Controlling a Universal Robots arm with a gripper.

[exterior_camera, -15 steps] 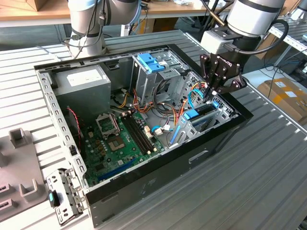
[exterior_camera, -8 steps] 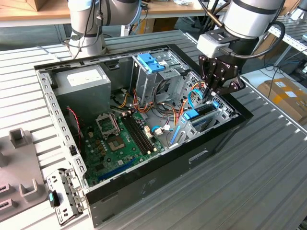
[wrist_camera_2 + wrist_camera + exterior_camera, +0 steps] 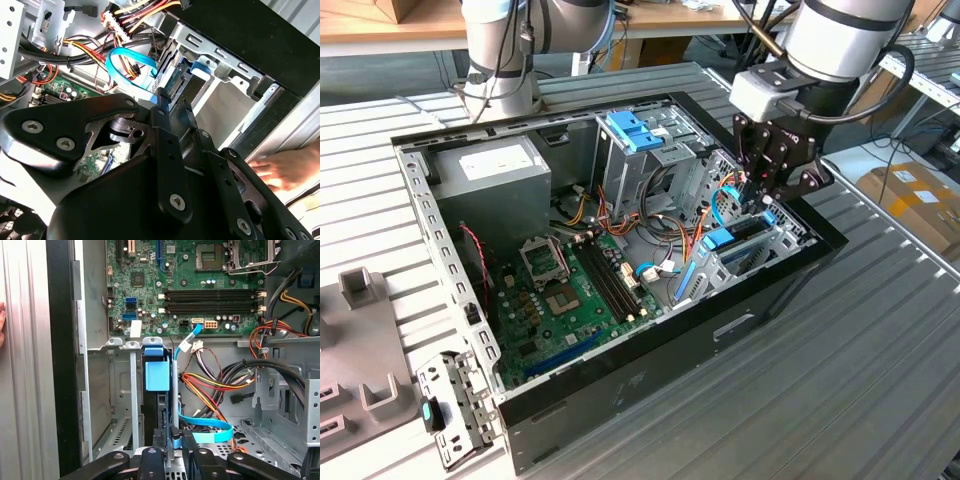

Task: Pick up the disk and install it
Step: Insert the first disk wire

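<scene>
- Tool (image 3: pixel 760 198) lowered into the open computer case (image 3: pixel 620 415), at the drive bay (image 3: pixel 775 245) on the exterior view's right; it is nearly closed.
- Disk (image 3: pixel 157 375) stands on edge in a bay slot, in line with the tool and just ahead of it; contact between them cannot be judged.
- First wrist view: flat blue cable (image 3: pixel 207 429) beside the tool.
- Second wrist view: a person's hand (image 3: pixel 285 170) outside the case wall.
- Exterior view: case lying on the slatted desk (image 3: pixel 880 380).
</scene>
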